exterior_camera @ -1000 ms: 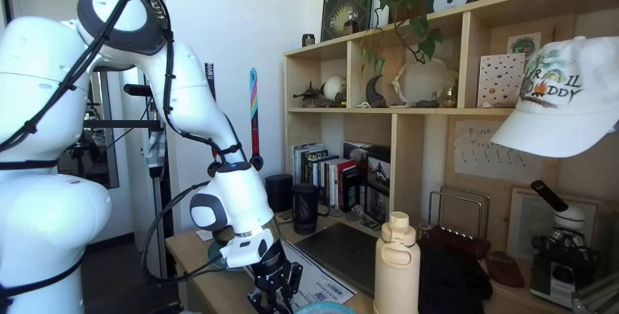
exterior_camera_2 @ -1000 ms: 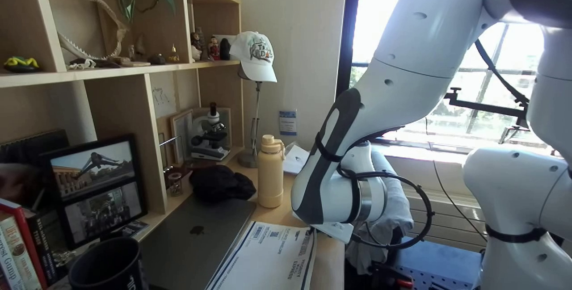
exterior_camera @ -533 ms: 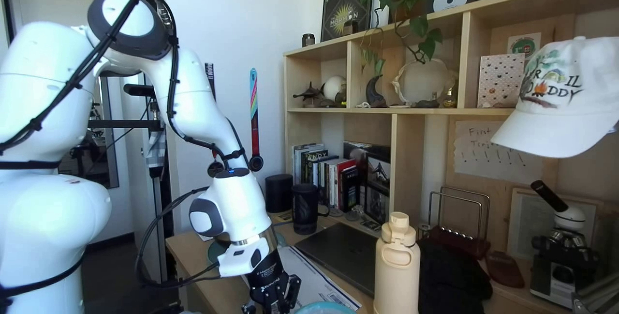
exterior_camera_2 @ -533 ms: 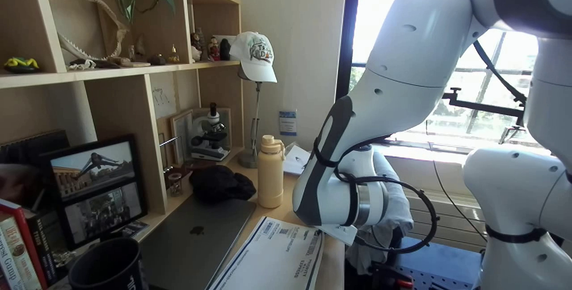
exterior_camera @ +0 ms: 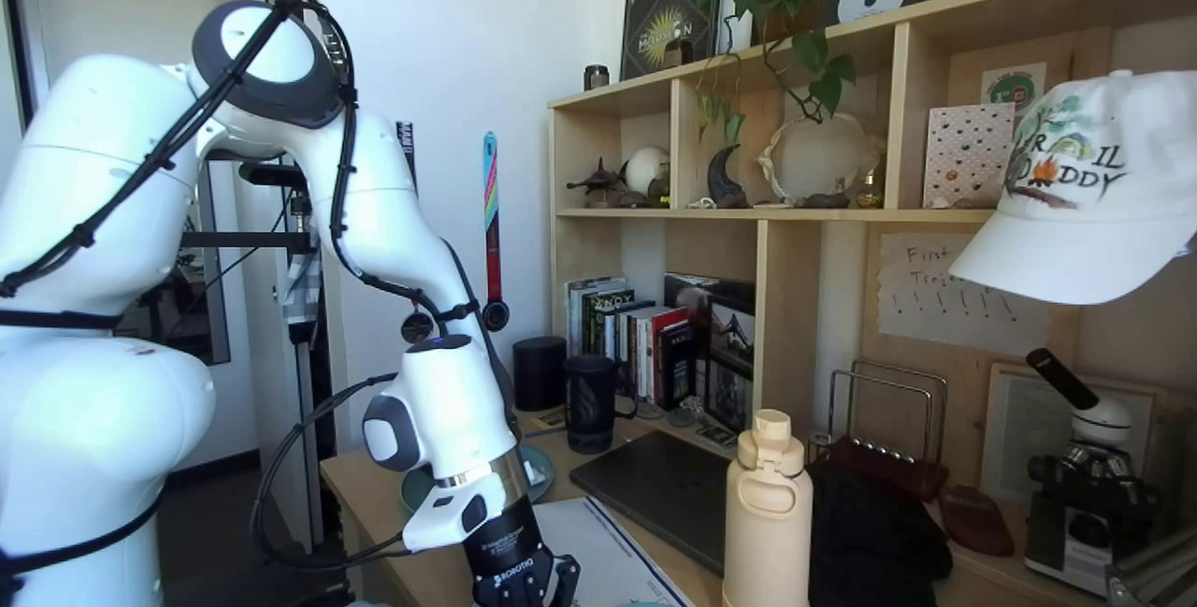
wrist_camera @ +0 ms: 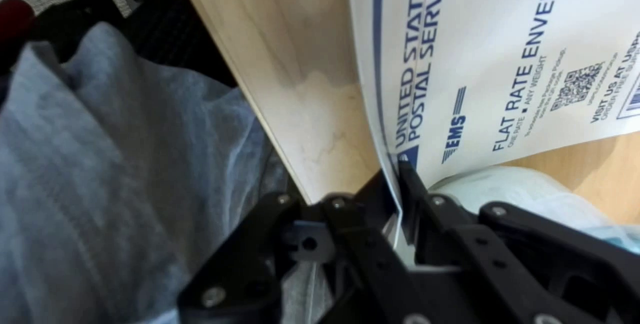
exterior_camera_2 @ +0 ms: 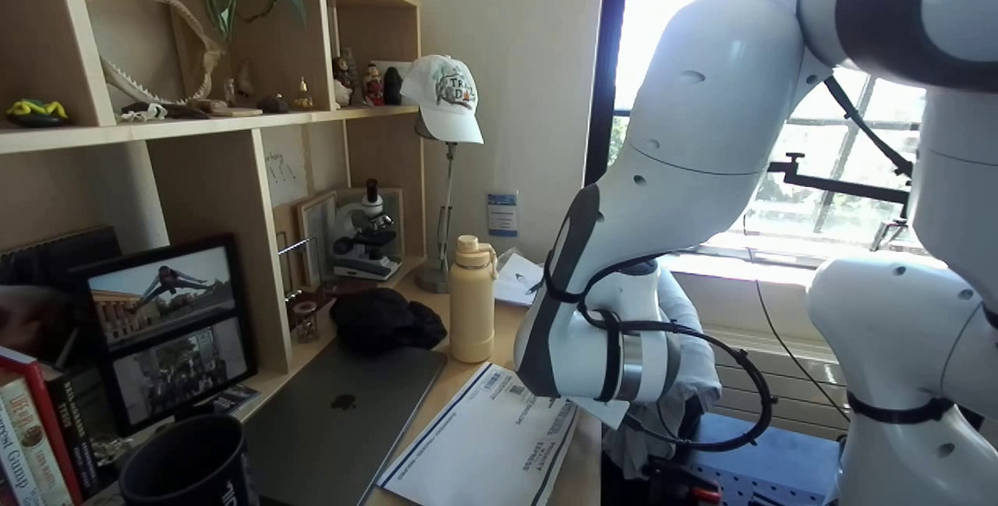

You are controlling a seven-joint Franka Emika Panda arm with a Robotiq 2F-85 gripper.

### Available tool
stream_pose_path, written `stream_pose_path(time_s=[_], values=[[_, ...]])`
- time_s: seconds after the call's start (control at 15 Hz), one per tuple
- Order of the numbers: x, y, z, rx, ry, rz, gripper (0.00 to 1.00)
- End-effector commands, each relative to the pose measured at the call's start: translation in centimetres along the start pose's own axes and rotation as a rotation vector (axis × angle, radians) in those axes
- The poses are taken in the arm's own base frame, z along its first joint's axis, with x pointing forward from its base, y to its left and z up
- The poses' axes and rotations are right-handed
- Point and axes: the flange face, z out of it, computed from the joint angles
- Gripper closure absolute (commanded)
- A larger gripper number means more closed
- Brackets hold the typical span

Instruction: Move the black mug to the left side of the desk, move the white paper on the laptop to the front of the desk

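The white paper, a printed postal envelope, shows in both exterior views (exterior_camera: 598, 556) (exterior_camera_2: 487, 447) and in the wrist view (wrist_camera: 480, 64). My gripper (wrist_camera: 396, 179) is shut on its edge, which bends between the fingers. In an exterior view the gripper (exterior_camera: 528, 584) is cut off at the bottom; its fingertips are out of view. The paper lies along the front side of the black laptop (exterior_camera: 659, 490) (exterior_camera_2: 343, 420), over the tan desk (exterior_camera: 360, 485) (wrist_camera: 320, 124). The black mug (exterior_camera: 591, 406) (exterior_camera_2: 187, 463) stands upright beyond the laptop's end, away from the gripper.
A cream bottle (exterior_camera: 769, 523) (exterior_camera_2: 472, 303) stands close to the paper's far end. A black cloth (exterior_camera_2: 386, 320) lies by the laptop. A teal plate (exterior_camera: 540, 471) is behind the arm. A pale rounded thing (wrist_camera: 520, 184) touches the paper. Grey fabric (wrist_camera: 125, 164) hangs past the desk edge.
My gripper has moved with the paper along the desk towards the bottle's end and slightly away from the laptop. The blue-rimmed bowl is now mostly hidden. The mug and laptop have not moved.
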Motion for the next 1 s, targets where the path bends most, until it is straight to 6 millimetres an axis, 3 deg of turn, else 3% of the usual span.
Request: stream_pose_path(time_s=[0.0, 0.13, 0.2, 0.27, 0.8, 0.93], values=[[0.9, 0.4, -0.3, 0.014, 0.067, 0.027, 0.97], [1.0, 0.5, -0.3, 0.011, 0.077, 0.028, 0.97], [1.0, 0.5, -0.3, 0.014, 0.08, 0.026, 0.69], [0.9, 0.4, -0.3, 0.014, 0.074, 0.021, 0.68], [0.3, -0.6, -1.1, 0.032, -0.033, -0.066, 0.08], [0.3, -0.7, -1.3, 0.04, -0.046, -0.119, 0.0]])
